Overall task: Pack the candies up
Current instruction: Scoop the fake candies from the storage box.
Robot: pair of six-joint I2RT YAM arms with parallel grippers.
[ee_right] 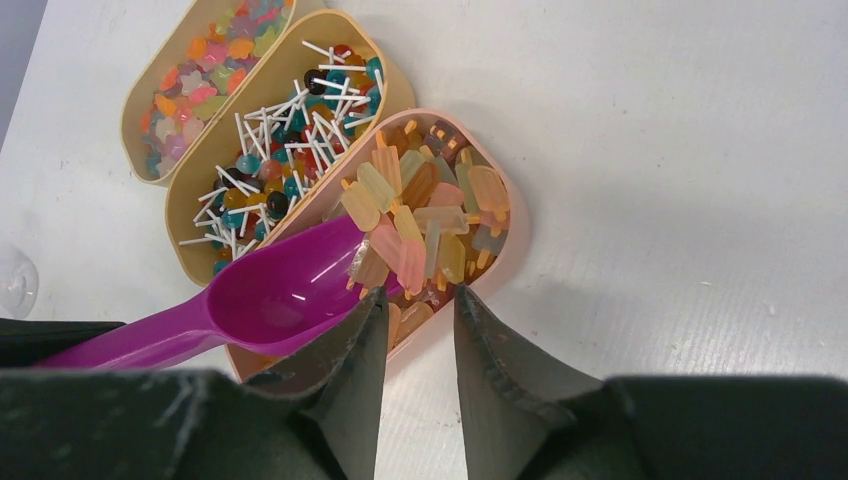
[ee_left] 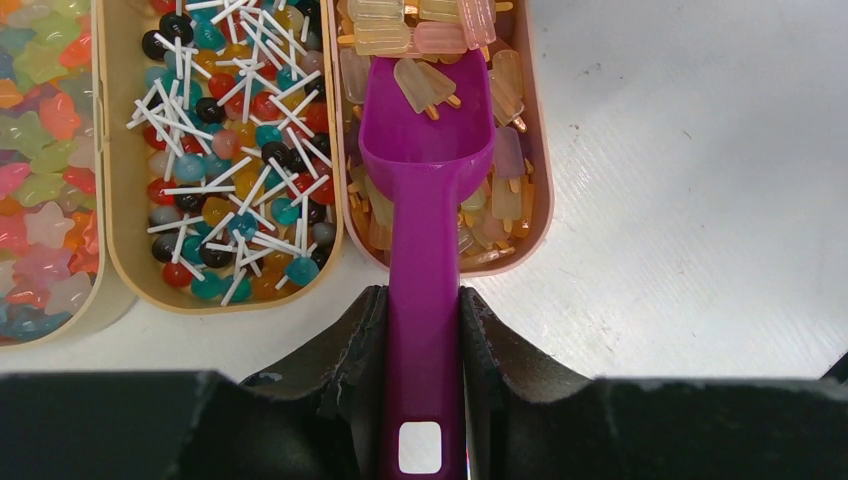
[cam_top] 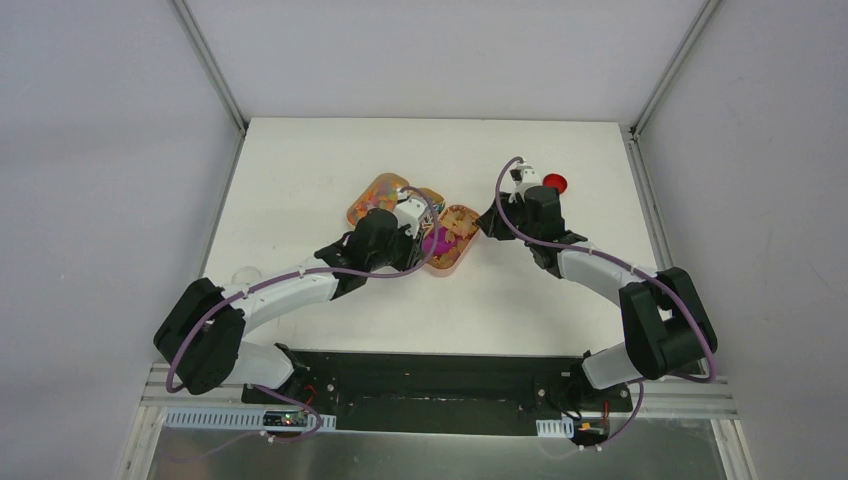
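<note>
A: Scooping looks like the step in hand. The left pincer (ee_left: 420, 305) is clamped on the handle of the magenta plastic scoop (ee_left: 425, 160), whose bowl lies in the oblong pink tray (ee_left: 545, 180) on the white table (ee_left: 700, 200).

B: And the catch?

A: Two pale popsicle-shaped gummies sit in the bowl. The other translucent gummies (ee_right: 430, 215) lie heaped in that tray. The stick lollipops (ee_left: 240, 150) and the star-shaped gummies (ee_left: 40, 150) lie in two tan trays (ee_left: 125, 240) beside it, untouched by either arm.

B: The right pincer (ee_right: 418, 305)?

A: Its jaws stand part-way apart over the pink tray's near rim. Whether they pinch it, I cannot tell.

B: Next?

A: I judge the scoop must dig deeper under the heap, then lift level so nothing slides off. If the right arm is bracing the tray, it should hold firm. Packing has barely begun, I'd guess.
</note>
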